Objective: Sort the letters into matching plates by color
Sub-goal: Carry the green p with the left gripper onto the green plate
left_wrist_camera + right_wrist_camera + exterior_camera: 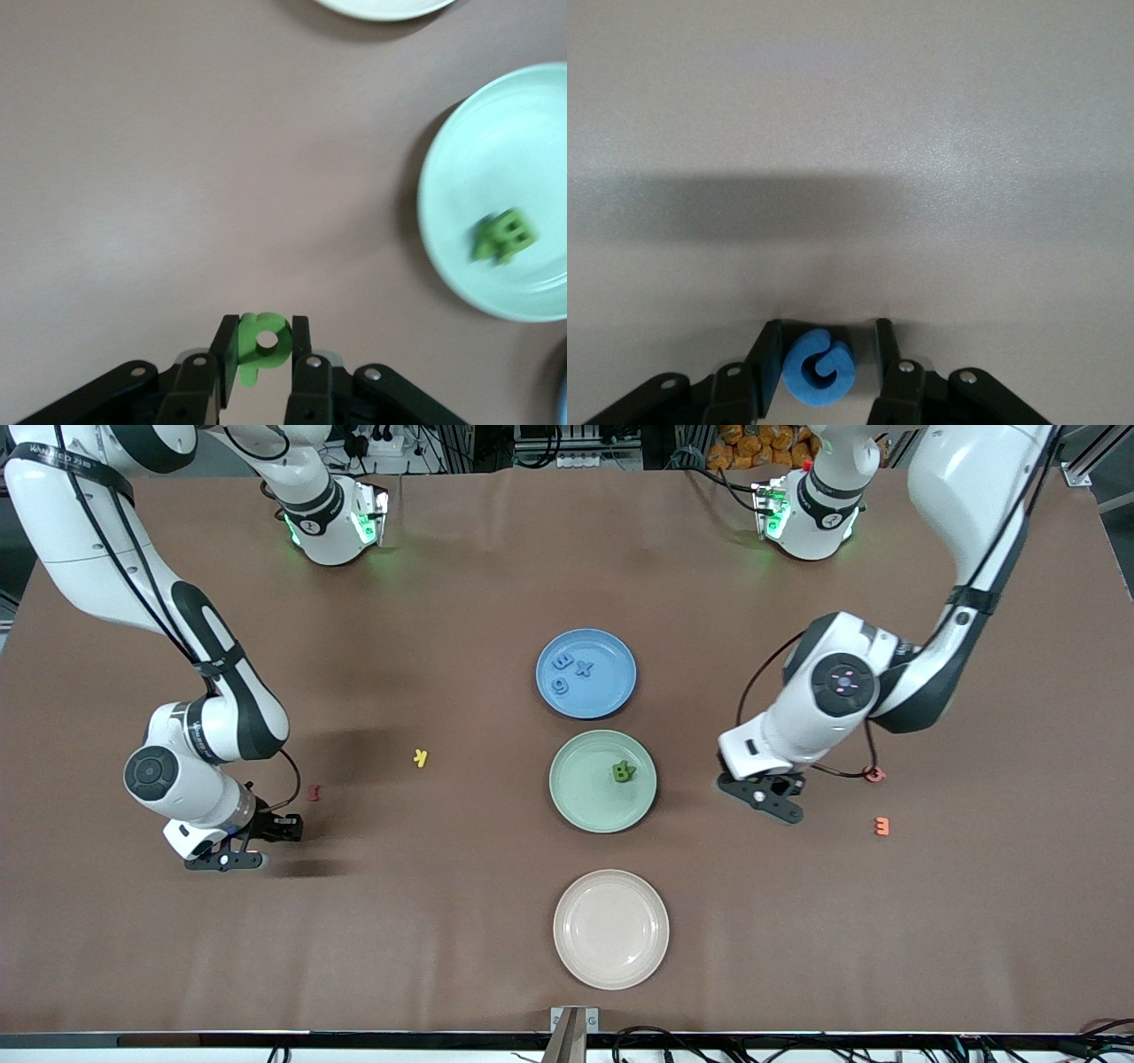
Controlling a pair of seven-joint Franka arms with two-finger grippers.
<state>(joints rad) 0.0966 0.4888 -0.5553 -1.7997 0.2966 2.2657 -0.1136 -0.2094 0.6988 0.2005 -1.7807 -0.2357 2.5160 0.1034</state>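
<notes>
I've got the left gripper [259, 347] pinching a green letter [263, 341] near the green plate [576, 815], at its 3 o'clock. The right gripper [828, 359] straddles a blue letter [818, 367] — grip uncertain. Both foam: light, squashy — take across flat faces.

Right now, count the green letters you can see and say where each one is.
2. One green letter lies in the green plate; another green letter is gripped by the left gripper. Others may be hidden.

left pincer [264, 347] clamped, right pincer [826, 359] parted
</notes>
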